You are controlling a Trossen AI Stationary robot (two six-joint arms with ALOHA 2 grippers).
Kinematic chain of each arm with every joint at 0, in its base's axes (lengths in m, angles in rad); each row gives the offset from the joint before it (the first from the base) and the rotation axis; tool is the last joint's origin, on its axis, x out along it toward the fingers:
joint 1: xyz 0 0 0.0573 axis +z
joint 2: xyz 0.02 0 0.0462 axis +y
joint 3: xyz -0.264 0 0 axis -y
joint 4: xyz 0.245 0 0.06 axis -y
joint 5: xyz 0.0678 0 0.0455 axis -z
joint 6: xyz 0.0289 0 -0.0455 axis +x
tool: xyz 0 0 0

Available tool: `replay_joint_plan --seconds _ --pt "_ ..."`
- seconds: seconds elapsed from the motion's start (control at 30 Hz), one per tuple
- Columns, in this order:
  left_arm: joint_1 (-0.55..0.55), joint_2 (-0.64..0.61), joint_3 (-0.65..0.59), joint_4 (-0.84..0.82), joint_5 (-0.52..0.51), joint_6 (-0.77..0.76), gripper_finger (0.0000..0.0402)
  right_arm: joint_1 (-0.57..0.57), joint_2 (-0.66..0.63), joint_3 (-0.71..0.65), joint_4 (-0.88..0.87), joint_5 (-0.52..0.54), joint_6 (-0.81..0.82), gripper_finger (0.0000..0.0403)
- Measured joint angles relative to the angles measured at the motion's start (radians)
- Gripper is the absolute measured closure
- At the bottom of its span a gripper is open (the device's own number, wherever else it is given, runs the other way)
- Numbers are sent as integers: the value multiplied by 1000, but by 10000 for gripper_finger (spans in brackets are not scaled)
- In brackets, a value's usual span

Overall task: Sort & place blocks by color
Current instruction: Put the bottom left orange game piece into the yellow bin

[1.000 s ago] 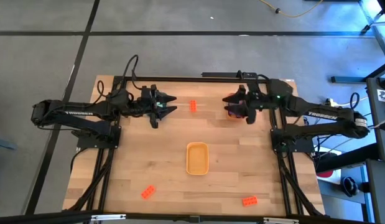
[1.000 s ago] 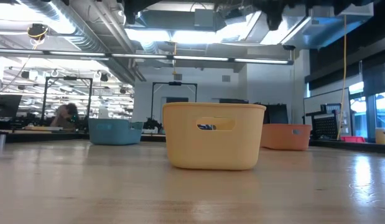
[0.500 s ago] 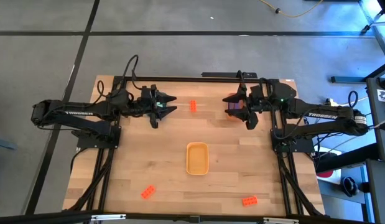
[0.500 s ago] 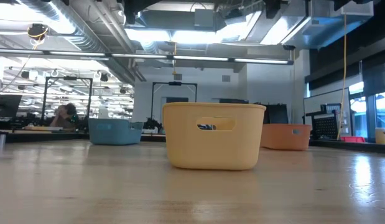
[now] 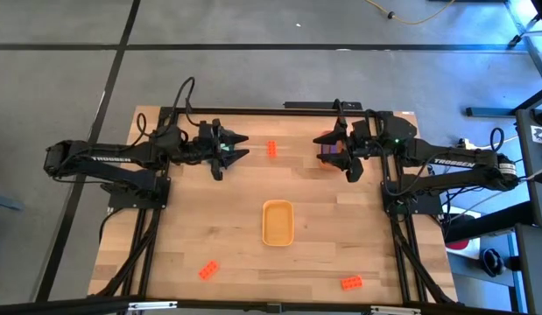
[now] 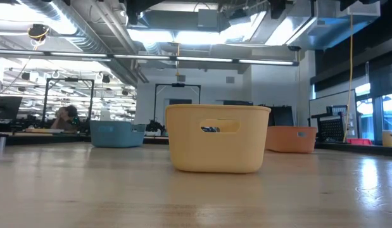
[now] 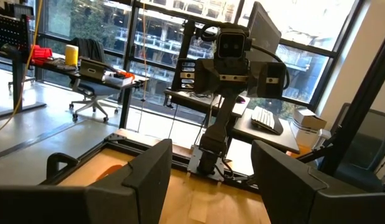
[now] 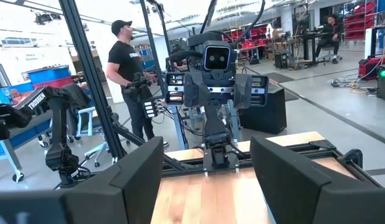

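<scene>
Both arms hang level at the table's twelve o'clock edge, left gripper and right gripper spread and empty, facing each other across one orange block, seemingly parked, while two more orange blocks lie near six o'clock beyond the yellow tray.

"TROSSEN" on both arms.

Overhead, the high camera looks straight down on the whole desk, both arms in frame. The low one sits at desk level, close by the six o'clock side of the yellow tray, facing the room. Each wrist camera looks level across at the opposite arm; high and low share that tray.
</scene>
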Motion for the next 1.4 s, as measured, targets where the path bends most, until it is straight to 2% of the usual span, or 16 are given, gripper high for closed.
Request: replay_joint_plan --seconds 0.47,0.63,0.7,0.77,0.87,0.93,1.07,1.2,1.3,1.4 --pt "0 0 0 0 0 -2 190 0 0 0 0 0 0 160" --pt "0 0 0 -5 70 -127 190 0 0 0 0 0 0 159" --pt "-9 0 18 -68 125 -194 190 0 0 0 0 1 0 159" --pt "-45 0 64 -225 159 -254 190 0 0 0 0 1 0 159" --pt "-147 13 146 -536 163 -309 190 0 0 0 -1 1 3 159" --pt "-240 28 184 -662 121 -354 190 0 0 0 -1 1 3 159" --pt "-474 72 201 -729 -17 -534 190 0 0 0 -1 1 4 159" --pt "-716 175 203 -738 -179 -778 190 0 0 0 -2 1 5 159" --pt "-849 285 222 -757 -222 -1002 190 0 0 0 -2 0 6 159" --pt "-919 404 329 -835 -216 -1139 190 0 0 0 -2 0 6 159"
